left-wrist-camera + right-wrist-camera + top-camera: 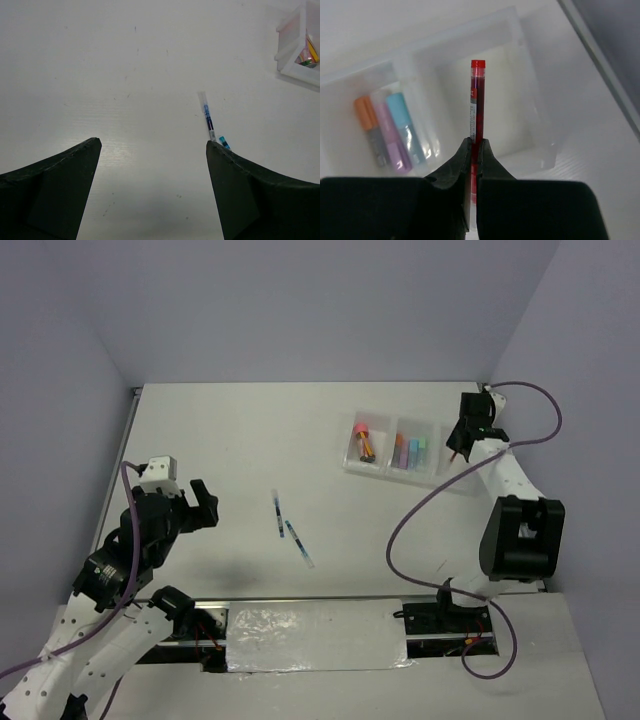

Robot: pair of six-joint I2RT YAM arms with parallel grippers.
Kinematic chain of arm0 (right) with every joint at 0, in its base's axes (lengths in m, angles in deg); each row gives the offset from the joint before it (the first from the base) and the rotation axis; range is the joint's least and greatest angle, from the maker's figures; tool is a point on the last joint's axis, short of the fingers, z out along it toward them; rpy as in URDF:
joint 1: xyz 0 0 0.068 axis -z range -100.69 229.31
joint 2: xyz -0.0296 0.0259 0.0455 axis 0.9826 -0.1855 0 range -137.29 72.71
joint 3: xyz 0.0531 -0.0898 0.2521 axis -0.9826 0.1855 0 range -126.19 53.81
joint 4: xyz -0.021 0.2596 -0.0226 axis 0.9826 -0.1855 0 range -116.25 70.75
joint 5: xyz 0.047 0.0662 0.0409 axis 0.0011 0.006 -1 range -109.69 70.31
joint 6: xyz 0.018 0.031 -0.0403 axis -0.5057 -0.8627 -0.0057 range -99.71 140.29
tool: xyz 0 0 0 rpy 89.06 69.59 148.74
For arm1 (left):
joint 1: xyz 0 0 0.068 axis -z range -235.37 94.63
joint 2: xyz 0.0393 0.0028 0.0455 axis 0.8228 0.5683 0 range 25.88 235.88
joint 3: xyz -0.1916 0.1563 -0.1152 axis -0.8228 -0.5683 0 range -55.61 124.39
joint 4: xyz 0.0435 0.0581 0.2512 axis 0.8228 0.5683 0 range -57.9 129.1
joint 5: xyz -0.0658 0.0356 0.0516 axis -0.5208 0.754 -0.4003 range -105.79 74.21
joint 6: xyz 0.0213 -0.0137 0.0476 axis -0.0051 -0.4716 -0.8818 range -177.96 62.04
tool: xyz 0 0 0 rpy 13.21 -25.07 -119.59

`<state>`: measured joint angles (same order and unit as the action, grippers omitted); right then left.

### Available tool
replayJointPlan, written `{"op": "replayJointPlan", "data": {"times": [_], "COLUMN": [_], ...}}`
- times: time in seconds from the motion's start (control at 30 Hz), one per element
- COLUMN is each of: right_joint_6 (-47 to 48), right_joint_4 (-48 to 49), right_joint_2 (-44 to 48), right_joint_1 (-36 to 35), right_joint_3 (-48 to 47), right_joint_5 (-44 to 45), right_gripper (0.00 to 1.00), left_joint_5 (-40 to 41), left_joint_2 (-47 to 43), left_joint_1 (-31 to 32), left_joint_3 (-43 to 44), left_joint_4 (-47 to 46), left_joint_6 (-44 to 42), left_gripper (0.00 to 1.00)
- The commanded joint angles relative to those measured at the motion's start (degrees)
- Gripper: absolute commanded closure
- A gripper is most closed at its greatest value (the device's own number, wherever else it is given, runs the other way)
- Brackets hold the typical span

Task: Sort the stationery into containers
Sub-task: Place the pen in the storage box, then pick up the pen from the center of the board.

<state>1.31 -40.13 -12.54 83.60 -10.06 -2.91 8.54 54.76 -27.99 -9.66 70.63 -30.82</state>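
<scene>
Left end effector (153, 143) released, blunt black fingers (50, 190) spread over smooth white tabletop (100, 75); thin clear-barrelled blue pen (206, 115) just ahead of its right finger. Right end effector (474, 146) clenched on slim red pen (477, 95), above translucent plastic tray (540, 140); stubby pastel highlighters (390, 135) left of it.

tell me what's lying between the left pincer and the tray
Two thin blue pens lie on the table between the left pincer and the tray, nothing else; the top external view shows it.
</scene>
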Motion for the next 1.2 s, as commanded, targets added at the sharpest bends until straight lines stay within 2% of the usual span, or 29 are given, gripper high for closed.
{"op": "replayJointPlan", "data": {"times": [0.0,0.13,0.2,0.23,0.3,0.33,0.43,0.53,0.57,0.6,0.67,0.73,0.77,0.83,0.87,1.0,1.03,1.17], "right_joint_6": [0.53,1.49,1.93,2.02,1.58,1.49,2.02,2.72,4.2,4.65,5.61,6.94,6.51,4.58,2.74,-1.75,-2.54,-4.92], "right_joint_4": [-2.23,-3.9,-5.65,-6.53,-6.45,-5.58,-4.96,-5.83,-4.79,-4.61,-5.23,-0.51,2.05,3.38,3.83,1.65,-0.97,-4.51], "right_joint_2": [-4.03,-10.44,-12.56,-14.4,-15.2,-15.12,-14.07,-11.35,-8.03,-6.43,-0.83,3.49,6.12,6.85,6.68,2.56,-0.5,-8.07], "right_joint_1": [2.11,3.87,3.97,3.88,3.97,3.97,3.62,1.34,-2.15,-3.93,-13.11,-19.9,-26.73,-33.35,-40.0,-51.38,-56.28,-63.26], "right_joint_3": [-6.95,-13.1,-15.56,-16.01,-16.02,-15.84,-16.19,-15.93,-15.06,-13.57,-11.98,-4.88,-0.5,2.52,4.36,3.95,3.15,-0.28], "right_joint_5": [4.84,5.11,3.45,3.18,2.13,1.6,-3.92,-5.0,-4.39,-3.25,-4.19,-9.28,-13.57,-14.14,-12.75,-2.64,0.68,5.9], "right_gripper": [1.0,1.0,0.92,0.8,0.68,0.58,0.51,0.49,0.42,0.4,0.4,0.41,0.41,0.41,0.42,0.45,0.45,0.46], "left_joint_5": [0.45,0.89,0.36,0.19,0.01,-0.08,-0.17,-0.26,-0.26,-0.17,-0.25,0.18,0.1,-0.08,-0.17,-0.25,-0.26,-0.08], "left_joint_2": [-0.41,-0.23,-0.14,0.03,0.29,0.47,0.47,0.38,0.38,0.38,0.65,0.74,0.82,1.0,1.35,2.14,2.23,2.23], "left_joint_1": [1.36,2.94,3.03,3.12,3.12,3.04,3.04,3.03,3.12,3.12,3.03,3.03,3.03,3.03,3.03,3.03,3.12,3.12], "left_joint_3": [0.01,0.01,0.01,-0.07,-0.07,0.01,0.01,0.01,-0.07,-0.08,0.01,0.1,0.1,0.01,0.01,0.1,0.1,0.1], "left_joint_4": [-2.14,-1.96,-2.14,-2.31,-2.31,-2.31,-2.31,-2.4,-2.4,-2.4,-2.31,-2.22,-2.22,-2.31,-2.31,-2.31,-2.31,-2.31], "left_joint_6": [-0.42,-0.33,-0.68,-0.68,-0.68,-0.77,-0.77,-0.77,-0.77,-0.77,-0.86,-0.68,-0.77,-0.77,-0.86,-0.86,-0.77,-0.77], "left_gripper": [0.01,0.01,0.01,0.01,0.01,0.01,0.01,0.01,0.01,0.01,0.01,0.01,0.01,0.01,0.01,0.01,0.01,0.01]}}
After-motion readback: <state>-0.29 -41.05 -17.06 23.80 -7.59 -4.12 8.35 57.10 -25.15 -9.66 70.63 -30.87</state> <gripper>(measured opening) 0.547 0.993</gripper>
